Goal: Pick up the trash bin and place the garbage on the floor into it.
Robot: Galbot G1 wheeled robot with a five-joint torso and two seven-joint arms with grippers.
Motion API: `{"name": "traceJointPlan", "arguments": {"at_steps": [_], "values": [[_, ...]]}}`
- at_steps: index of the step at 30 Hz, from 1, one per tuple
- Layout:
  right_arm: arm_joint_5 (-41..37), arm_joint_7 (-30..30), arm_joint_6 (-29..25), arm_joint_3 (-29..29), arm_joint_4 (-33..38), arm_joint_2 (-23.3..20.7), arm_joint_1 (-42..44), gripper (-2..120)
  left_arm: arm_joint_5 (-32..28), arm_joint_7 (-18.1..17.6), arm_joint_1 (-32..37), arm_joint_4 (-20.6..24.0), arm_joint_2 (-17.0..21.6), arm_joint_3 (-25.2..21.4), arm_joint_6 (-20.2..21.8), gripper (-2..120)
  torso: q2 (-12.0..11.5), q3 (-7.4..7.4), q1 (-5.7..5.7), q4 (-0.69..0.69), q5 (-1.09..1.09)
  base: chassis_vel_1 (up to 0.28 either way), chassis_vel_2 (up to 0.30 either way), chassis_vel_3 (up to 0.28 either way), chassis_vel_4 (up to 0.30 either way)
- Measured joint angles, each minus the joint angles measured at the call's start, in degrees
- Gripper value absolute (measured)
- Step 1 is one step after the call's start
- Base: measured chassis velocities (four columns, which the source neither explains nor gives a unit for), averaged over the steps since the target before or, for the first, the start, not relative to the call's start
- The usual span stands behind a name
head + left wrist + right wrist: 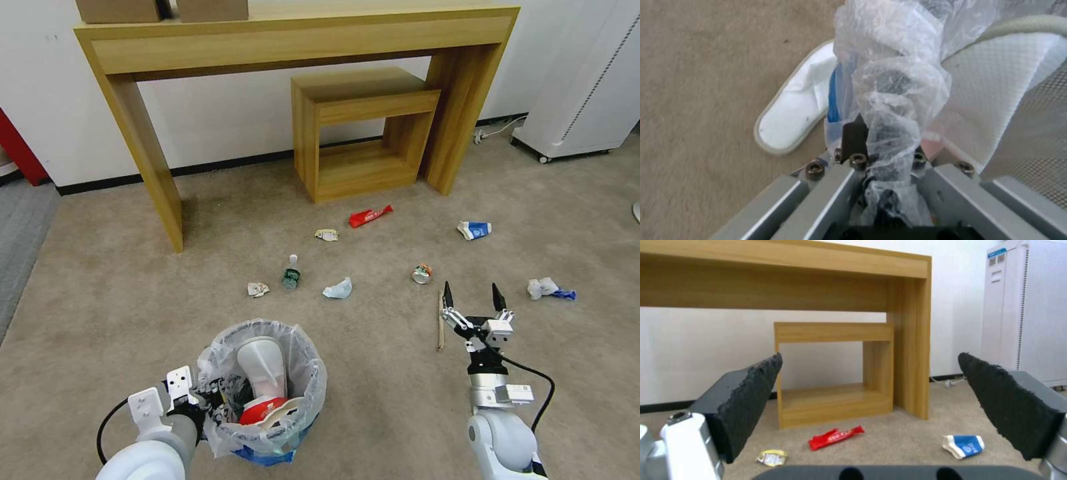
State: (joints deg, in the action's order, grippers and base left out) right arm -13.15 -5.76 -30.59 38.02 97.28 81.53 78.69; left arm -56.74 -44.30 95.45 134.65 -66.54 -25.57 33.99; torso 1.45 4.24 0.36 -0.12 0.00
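Bin (267,393): lower centre of the head view, gripped at its near-left rim by the left gripper (203,400). The left wrist view shows the jaws pressed together on a bunched fold of the clear liner (893,100) and the rim under it. Likely reason: the bin travels with the robot, so litter can be dropped in wherever it lies. Inside: one white slipper (263,363) standing on end, and something red below it.

Second slipper (795,106): flat on the carpet (100,320) just beside the bin, seen past the liner in the left wrist view.

Left arm: low at the lower left of the head view, wrist turned in toward the bin.

Right gripper (475,300): lower right of the head view, forearm rising from the bottom edge, fingers pointing forward toward the desk (300,33). Jaws spread wide, nothing between them. It appears ready for the next pick.

Litter on the carpet, mid-frame of the head view:
- stick (440,320), just left of the right gripper
- crushed can (421,273), just beyond it
- carton (475,230), farther right
- red wrapper (370,215), near the small shelf (360,133)
- bottle (291,273), centre
- crumpled paper (338,289), beside the bottle
- white and blue scrap (548,289), right

Task judged partly done; most litter remains.
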Motion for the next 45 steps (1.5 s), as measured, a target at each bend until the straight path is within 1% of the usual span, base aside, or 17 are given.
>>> {"name": "traceJointPlan", "arguments": {"at_steps": [11,22,37,45], "values": [[0.2,0.2,-0.4,-0.2,-0.6,-0.5,-0.2,100,1.7,0.8,0.0,-0.2,-0.3,0.2,0.0,0,0.0,0.02,0.03,0.00,0.00,-0.130,0.149,0.127,-0.133],[-0.1,0.2,-0.8,-0.2,-1.2,-0.9,-0.4,100,2.1,0.8,0.4,-0.2,-0.5,0.7,-0.2,0,0.0,0.00,0.00,0.00,0.00,0.016,-0.015,-0.021,0.017],[-0.7,0.3,-1.3,-0.4,-2.2,-1.2,-0.7,100,4.9,1.0,0.5,-1.0,-1.0,1.1,-0.1,0,0.0,0.00,0.00,0.00,0.00,0.000,0.000,0.000,0.000],[0.7,0.3,-1.9,-0.3,-3.2,-0.9,-1.3,100,5.0,1.0,0.5,-1.1,-0.9,1.2,0.0,0,0.0,0.00,0.00,0.00,0.00,0.000,0.000,0.000,0.000]]}}
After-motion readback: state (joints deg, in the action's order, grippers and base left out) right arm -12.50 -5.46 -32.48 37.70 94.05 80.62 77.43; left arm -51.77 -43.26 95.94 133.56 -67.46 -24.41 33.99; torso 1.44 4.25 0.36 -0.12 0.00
